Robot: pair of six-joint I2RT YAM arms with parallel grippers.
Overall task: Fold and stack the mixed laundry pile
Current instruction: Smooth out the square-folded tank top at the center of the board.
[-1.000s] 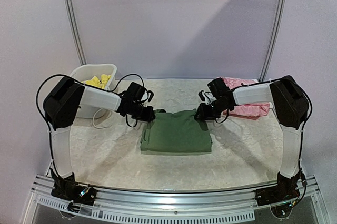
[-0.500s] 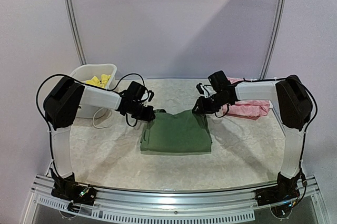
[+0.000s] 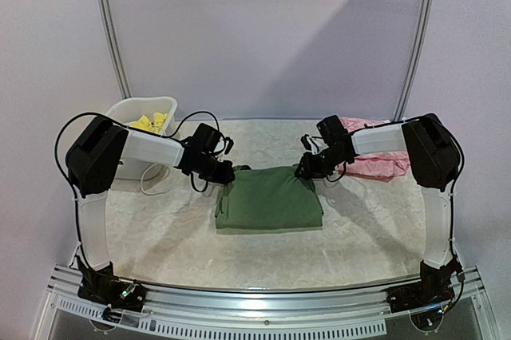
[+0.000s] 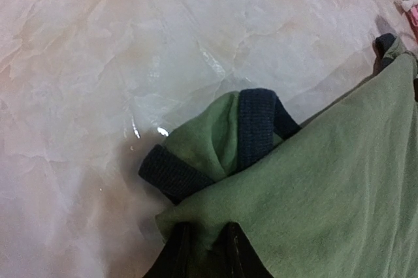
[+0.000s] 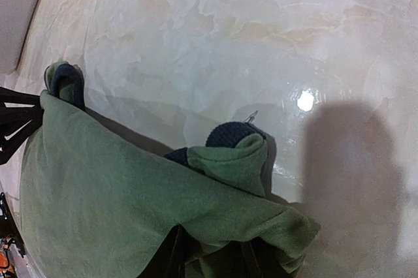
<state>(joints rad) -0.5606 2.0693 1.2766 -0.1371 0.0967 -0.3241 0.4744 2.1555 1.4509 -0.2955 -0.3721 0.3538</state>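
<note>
Tank top (image 3: 269,208) — straps far, long left-right

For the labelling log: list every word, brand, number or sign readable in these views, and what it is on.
None can be read in any view. The green garment shows plain fabric with dark trim; the pink garment and white basket bear no legible marks.
</note>
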